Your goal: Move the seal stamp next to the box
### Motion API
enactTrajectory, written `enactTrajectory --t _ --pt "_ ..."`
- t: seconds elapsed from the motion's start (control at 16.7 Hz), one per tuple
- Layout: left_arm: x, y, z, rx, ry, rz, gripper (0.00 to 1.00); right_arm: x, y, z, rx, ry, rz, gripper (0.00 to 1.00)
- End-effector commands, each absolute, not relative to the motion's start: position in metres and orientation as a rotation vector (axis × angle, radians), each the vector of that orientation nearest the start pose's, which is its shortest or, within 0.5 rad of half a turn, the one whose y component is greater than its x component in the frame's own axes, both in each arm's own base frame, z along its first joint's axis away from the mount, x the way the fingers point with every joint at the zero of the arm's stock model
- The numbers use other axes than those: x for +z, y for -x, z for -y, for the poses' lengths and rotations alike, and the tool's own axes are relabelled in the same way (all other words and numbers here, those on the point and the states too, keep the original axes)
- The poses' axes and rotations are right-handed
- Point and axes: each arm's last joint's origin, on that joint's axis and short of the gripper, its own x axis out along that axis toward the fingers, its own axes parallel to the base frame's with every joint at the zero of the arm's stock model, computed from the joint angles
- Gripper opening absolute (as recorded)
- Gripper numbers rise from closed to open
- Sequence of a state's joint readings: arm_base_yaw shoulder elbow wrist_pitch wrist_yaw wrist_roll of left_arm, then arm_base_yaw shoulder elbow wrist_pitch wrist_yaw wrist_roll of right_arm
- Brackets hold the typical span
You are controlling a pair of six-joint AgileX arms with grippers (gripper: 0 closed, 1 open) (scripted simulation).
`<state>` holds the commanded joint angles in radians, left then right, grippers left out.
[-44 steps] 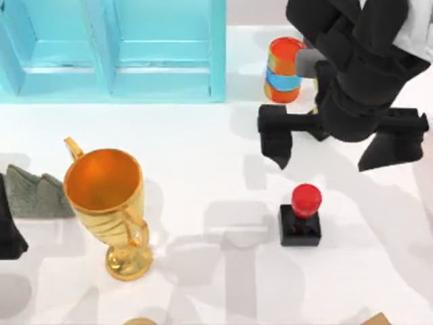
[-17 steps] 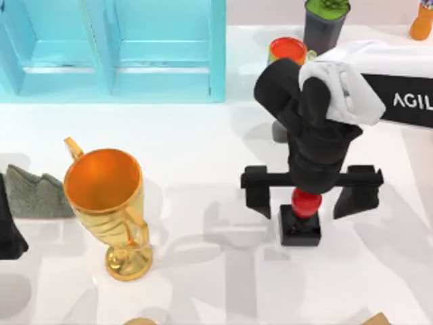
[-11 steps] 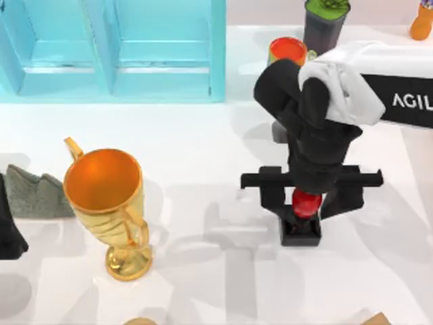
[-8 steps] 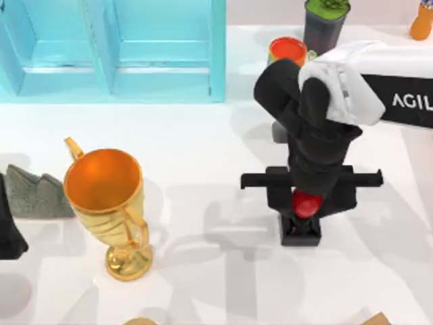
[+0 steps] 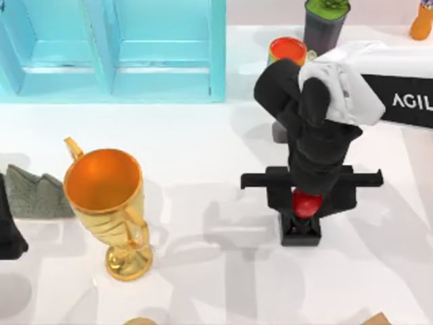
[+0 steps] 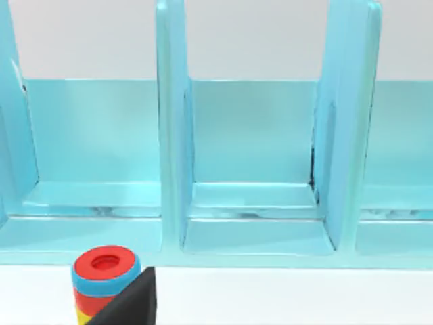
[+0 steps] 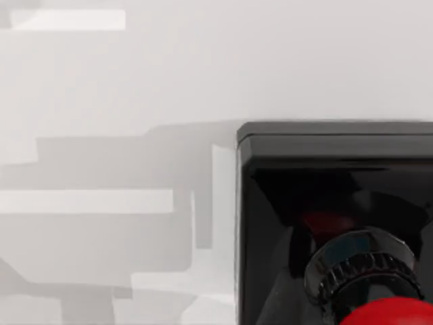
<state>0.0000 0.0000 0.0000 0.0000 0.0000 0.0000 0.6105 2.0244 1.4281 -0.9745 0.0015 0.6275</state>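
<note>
You see the right gripper lowered over the seal stamp, at the right of the table's middle. Its two black fingers are pressed in against the stamp's red knob from the left and right sides, so the pincer is pinching the stamp. The arm's wrist covers only the far edge of the knob in the top view; most of the red part and the near half of the black square base stay visible. The base seems to rest on the white table, but you cannot tell this for sure.

In the right wrist view the seal stamp is cut off at the picture's edge, with the black base, a dark ribbed collar and a piece of red knob.

The turquoise box with open compartments stands at the far left, well apart from the stamp. A gold trophy stands on the near left. A grey ridged object lies at the left edge, partly hidden by the parked left arm; you cannot tell how its pincer stands. In the left wrist view you see the box and a striped ring stack, partly hidden behind a black shape.
</note>
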Motion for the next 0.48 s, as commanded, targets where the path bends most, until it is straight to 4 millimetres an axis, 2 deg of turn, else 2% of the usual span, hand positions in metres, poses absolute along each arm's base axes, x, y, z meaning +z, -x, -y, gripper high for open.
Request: enactTrajectory --t 0.24,0.48 --pt "0.160 -0.106 0.001 0.000 0.000 0.000 1.00 0.152 -0.308 -0.219 -0.008 -0.010 -1.568 0.00" --pt "0.160 -0.106 0.001 0.000 0.000 0.000 1.00 0.178 -0.308 -0.220 -0.008 -0.004 -1.574 0.00"
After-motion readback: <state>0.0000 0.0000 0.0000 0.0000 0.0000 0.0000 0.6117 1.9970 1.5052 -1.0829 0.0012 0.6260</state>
